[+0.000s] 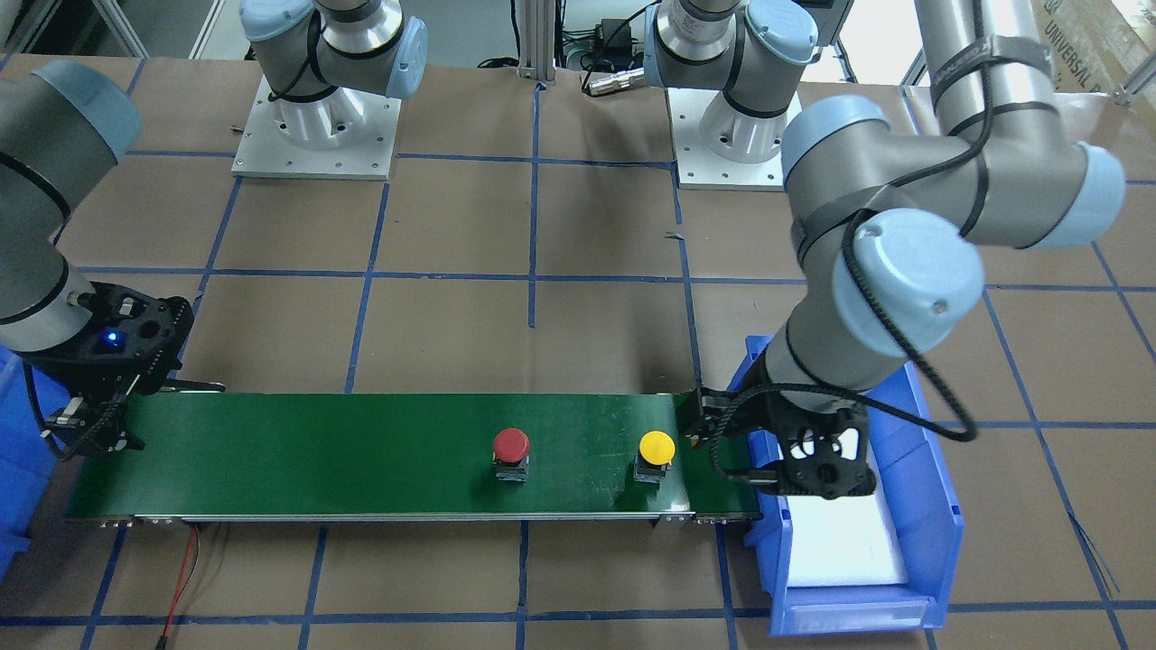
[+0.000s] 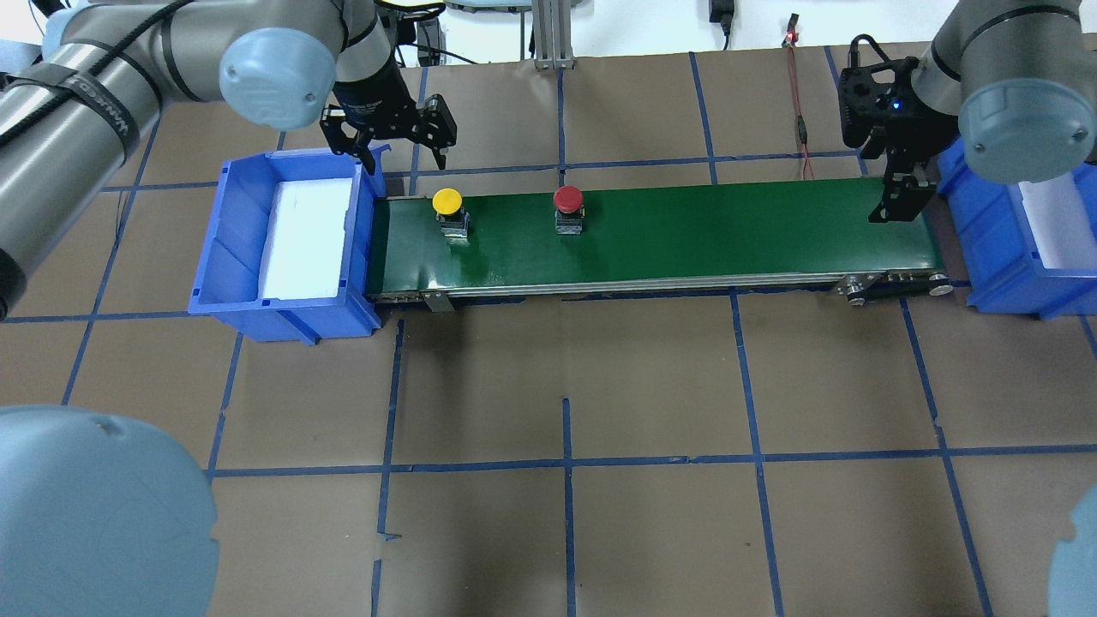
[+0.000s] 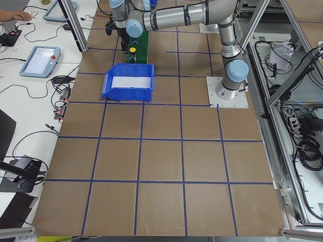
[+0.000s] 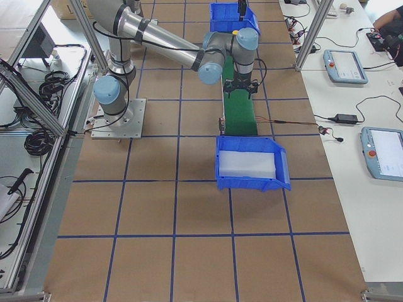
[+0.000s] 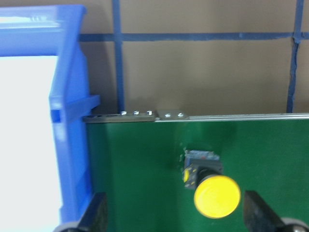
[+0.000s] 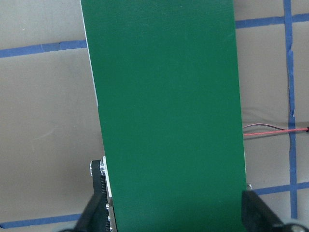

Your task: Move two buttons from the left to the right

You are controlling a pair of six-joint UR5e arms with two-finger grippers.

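The yellow button (image 2: 447,202) stands upright on the green conveyor belt (image 2: 686,231) near its left end. It also shows in the front view (image 1: 657,447) and the left wrist view (image 5: 217,195). The red button (image 2: 567,200) stands on the belt a little further right, also in the front view (image 1: 511,443). My left gripper (image 2: 403,157) is open and empty, above the belt's left end and just behind the yellow button; its fingers (image 5: 96,212) are spaced along the belt. My right gripper (image 2: 898,199) is open and empty over the belt's right end, with bare belt (image 6: 169,111) below it.
A blue bin (image 2: 223,248) with white foam inside sits at the belt's left end. A second blue bin (image 2: 994,274) sits at the right end. A red and black cable (image 2: 797,103) runs behind the belt. The table is brown board with blue tape lines.
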